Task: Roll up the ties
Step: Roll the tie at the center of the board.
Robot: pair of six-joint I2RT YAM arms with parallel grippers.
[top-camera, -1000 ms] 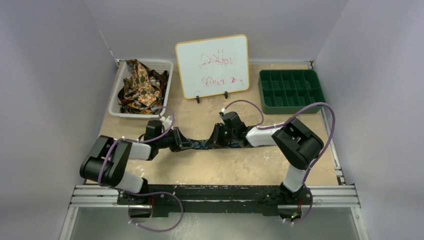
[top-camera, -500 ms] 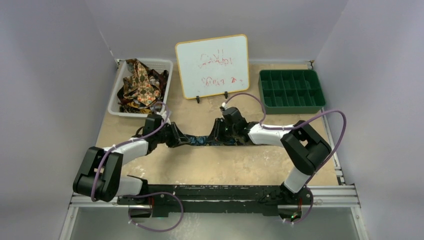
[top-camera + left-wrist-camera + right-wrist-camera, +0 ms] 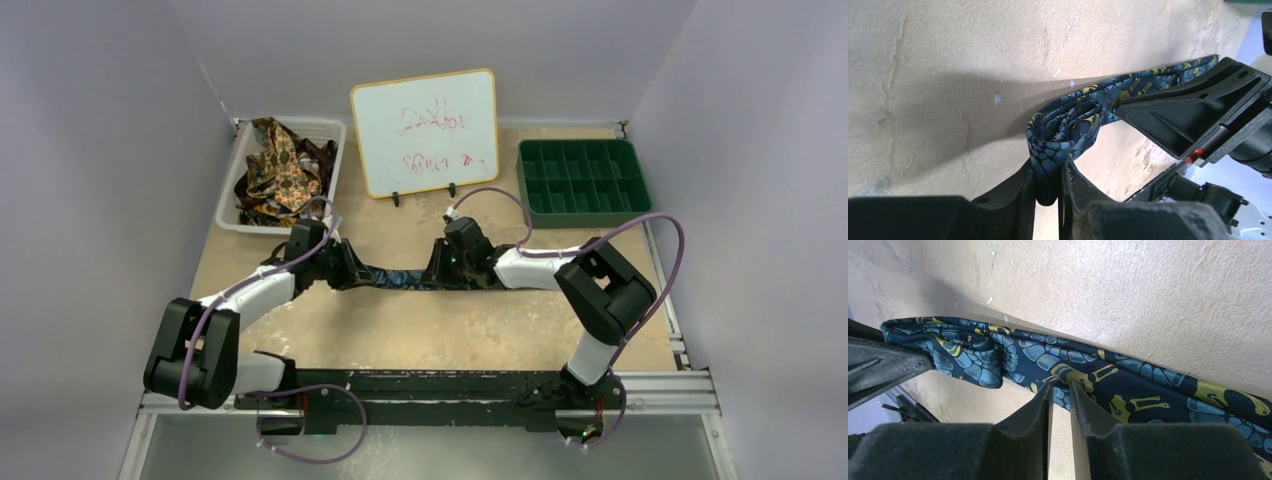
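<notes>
A dark navy tie (image 3: pixel 398 277) with blue and gold print lies stretched across the table between my two grippers. My left gripper (image 3: pixel 347 268) is shut on its folded, partly rolled left end; in the left wrist view the fold (image 3: pixel 1068 122) sits clamped between the fingers of the left gripper (image 3: pixel 1049 172). My right gripper (image 3: pixel 436 268) pinches the tie's near edge further right, its jaws almost closed; it also shows in the right wrist view (image 3: pixel 1060 390), with the tie (image 3: pixel 1048 357) running behind it. Several other ties (image 3: pixel 283 170), brown, gold and red, are heaped in a basket.
The white basket (image 3: pixel 232 190) stands at the back left. A whiteboard (image 3: pixel 425 130) on feet stands at the back centre. A green compartment tray (image 3: pixel 580 180) sits at the back right. The enclosure walls close in on both sides.
Both grippers have moved away from the arm bases toward the back of the table, carrying the navy tie with them. The left arm has stretched out further.
</notes>
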